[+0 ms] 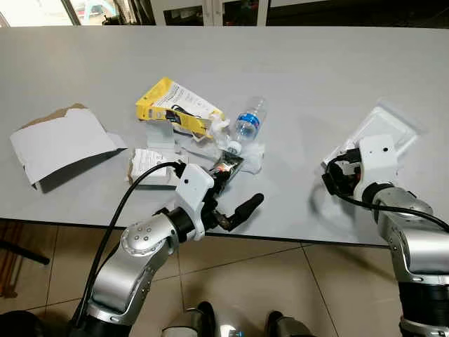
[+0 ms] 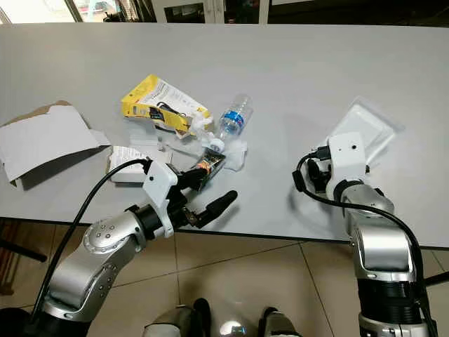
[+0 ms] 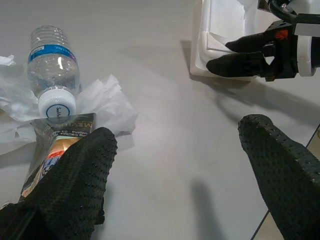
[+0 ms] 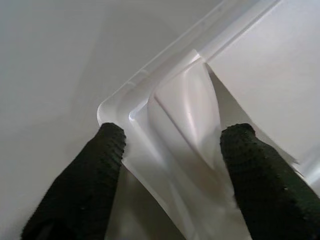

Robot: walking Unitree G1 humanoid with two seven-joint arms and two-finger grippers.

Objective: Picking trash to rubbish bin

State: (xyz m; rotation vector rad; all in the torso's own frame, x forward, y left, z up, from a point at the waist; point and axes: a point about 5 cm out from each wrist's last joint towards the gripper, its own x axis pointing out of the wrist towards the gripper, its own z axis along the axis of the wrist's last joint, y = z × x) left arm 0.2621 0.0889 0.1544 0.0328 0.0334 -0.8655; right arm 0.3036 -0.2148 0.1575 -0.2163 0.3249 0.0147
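The long grey table (image 1: 316, 77) is carrying all the litter. Far left, a torn cardboard sheet (image 1: 59, 144) is lying bent, white side up. In the middle, a yellow-and-white packet (image 1: 175, 105) is sitting at the far side of the heap, with a clear water bottle (image 1: 247, 123) lying on its side just right of it, blue label showing, white cap pointing toward the near edge. Crumpled white tissue (image 3: 107, 102) is spreading under and around that cap, and a small printed white box (image 1: 149, 165) is lying to the near left of the heap.

The left gripper (image 1: 235, 193) is hanging over the near edge, fingers spread wide. One finger is lying over a dark snack wrapper (image 3: 60, 145), whose far end is reaching up to the bottle cap; the other finger is sitting well apart, over bare table.

To the right, a clear plastic tray (image 2: 368, 126) is lying on the table; whether anything is in it, I cannot tell. The right gripper (image 4: 170, 145) is at its near corner, fingers part-closed and squeezing the tray's end, which is buckling between them.
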